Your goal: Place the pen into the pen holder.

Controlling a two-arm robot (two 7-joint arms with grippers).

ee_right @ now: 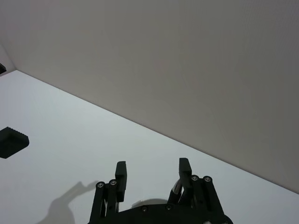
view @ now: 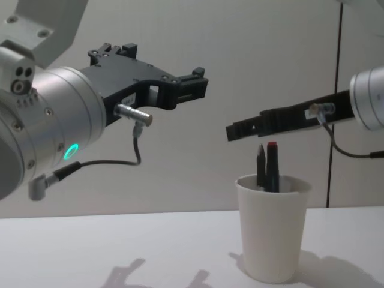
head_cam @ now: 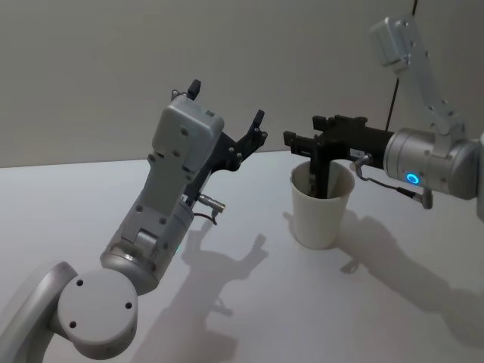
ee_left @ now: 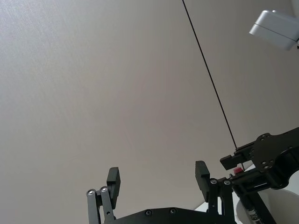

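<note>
The pen holder, a white paper cup [head_cam: 321, 212] [view: 273, 237], stands upright on the table. A dark pen [view: 272, 165] [head_cam: 321, 172] with a red top stands inside it, its end poking above the rim, with a second dark tip beside it. My right gripper [head_cam: 301, 132] [view: 235, 130] hovers just above the cup, reaching in from the right; its fingers [ee_right: 120, 173] are open with nothing between them. My left gripper [head_cam: 227, 102] [ee_left: 158, 176] is raised to the left of the cup, open and empty, pointing towards the wall.
The white table [head_cam: 249, 302] is bare around the cup. A plain wall [head_cam: 113, 68] stands behind, with a thin black seam [ee_left: 210, 74] running down it. The left arm's large elbow [head_cam: 98, 314] fills the near left.
</note>
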